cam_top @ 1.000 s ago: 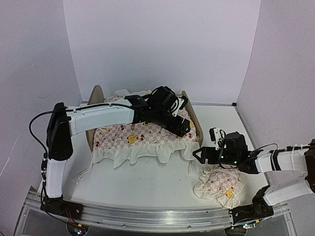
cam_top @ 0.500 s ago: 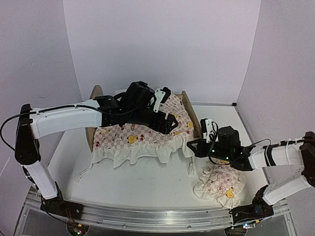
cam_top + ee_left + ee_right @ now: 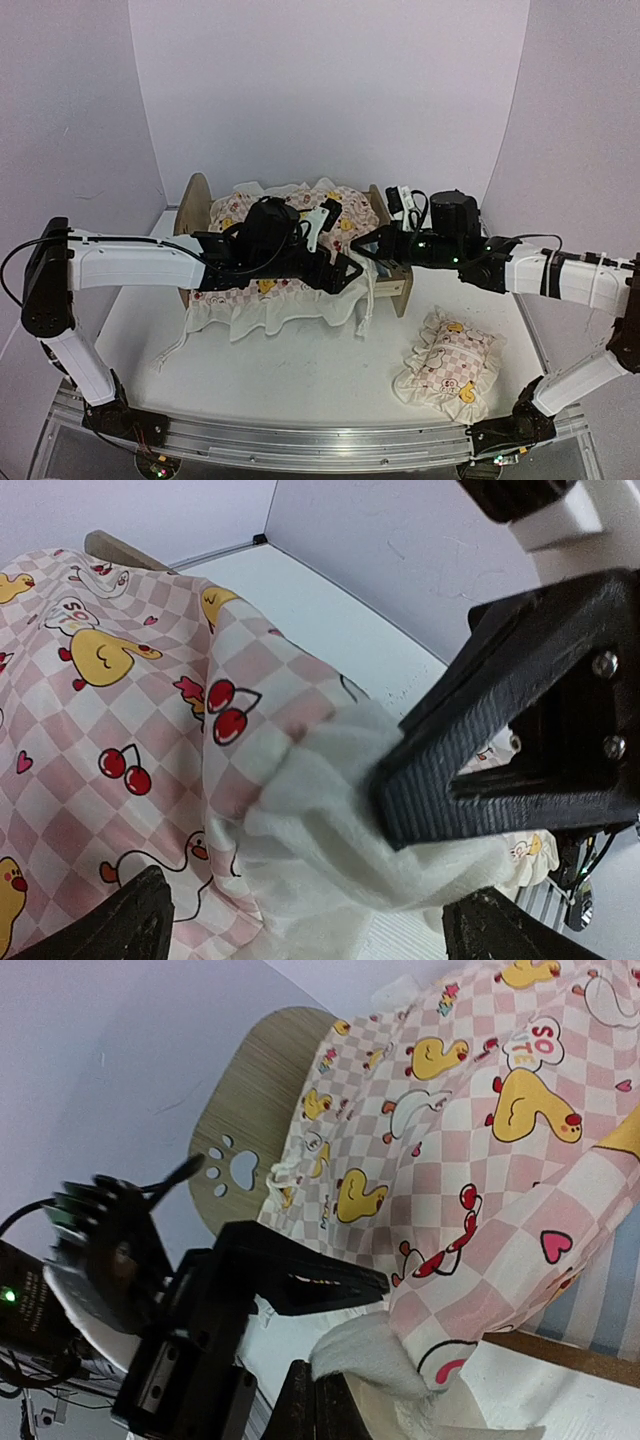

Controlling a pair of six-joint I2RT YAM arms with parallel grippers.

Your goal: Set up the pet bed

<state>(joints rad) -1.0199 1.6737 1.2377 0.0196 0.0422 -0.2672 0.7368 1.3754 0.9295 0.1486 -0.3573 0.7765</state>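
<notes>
Our right hand (image 3: 322, 1372) was pinched shut on the quilt's (image 3: 100, 680) soft frill. Beside it, our left hand (image 3: 320, 925) gaped empty. The pet bed (image 3: 195, 198) looked rigid and light, best gripped at the footboard (image 3: 397, 291).

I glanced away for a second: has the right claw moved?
Yes. In the top view the right claw left the pillow and went up and left to the pet bed, at its footboard, where it is shut on the quilt.
</notes>
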